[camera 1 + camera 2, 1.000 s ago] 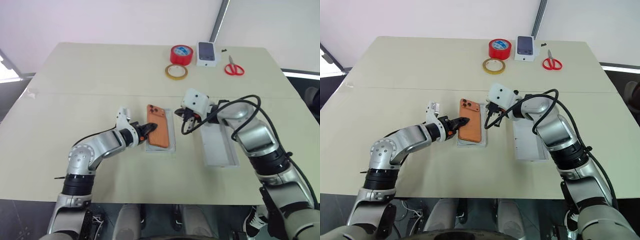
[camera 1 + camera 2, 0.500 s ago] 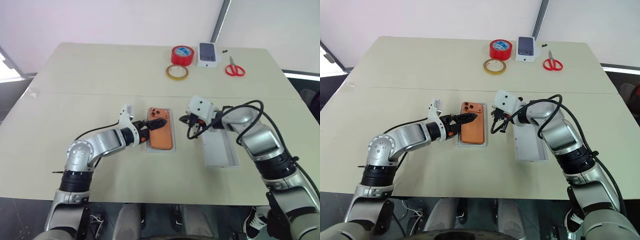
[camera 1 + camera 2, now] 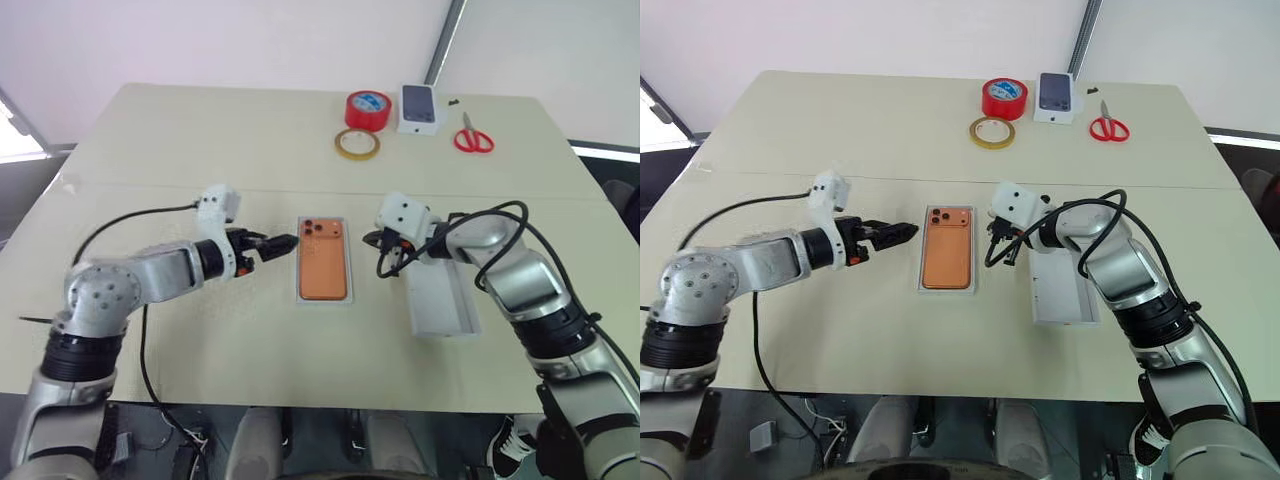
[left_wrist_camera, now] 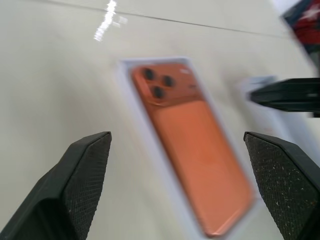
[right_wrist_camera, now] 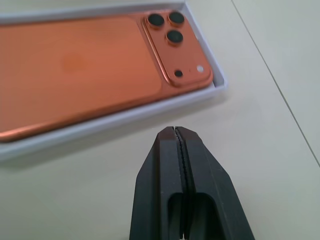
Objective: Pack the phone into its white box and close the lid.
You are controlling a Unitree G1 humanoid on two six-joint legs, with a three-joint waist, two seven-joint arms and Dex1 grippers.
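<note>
the phone [image 3: 324, 259] lies face down, flat in the white box [image 3: 324, 298] at mid bench [image 3: 200, 140]. the left claw [image 3: 902, 232] stands wide and empty just beside it; the right claw [image 5: 181, 150] is pressed shut, holding nothing. next comes the lid [image 3: 440, 300], lying open side up to the right: grip one long edge, flip it and lower it squarely.

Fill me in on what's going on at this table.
A two-armed robot is packing a slim orange smartphone, which now lies camera-side up in the shallow white cardboard box at mid-table. The left hand hangs open just beside the box, holding nothing. The right hand is shut and empty on the box's other side. The white cardboard lid lies inside-up under the right arm, not yet on.
</note>
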